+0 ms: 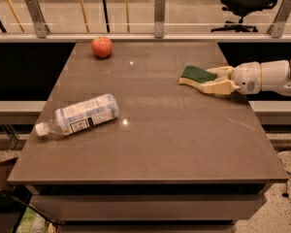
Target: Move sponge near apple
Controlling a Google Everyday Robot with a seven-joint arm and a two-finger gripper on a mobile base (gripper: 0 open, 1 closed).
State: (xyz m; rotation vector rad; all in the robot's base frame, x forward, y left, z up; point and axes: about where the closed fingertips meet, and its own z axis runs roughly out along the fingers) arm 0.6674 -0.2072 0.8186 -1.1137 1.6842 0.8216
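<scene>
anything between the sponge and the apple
No, bare tabletop between sponge and apple in the camera view; the gripper is at the sponge's other end.

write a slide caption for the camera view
Gripper at the sponge on the right, apple at the far-left corner.

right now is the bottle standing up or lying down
Lying down: the bottle rests on its side, cap pointing left. The gripper is at the sponge, far right.
</scene>
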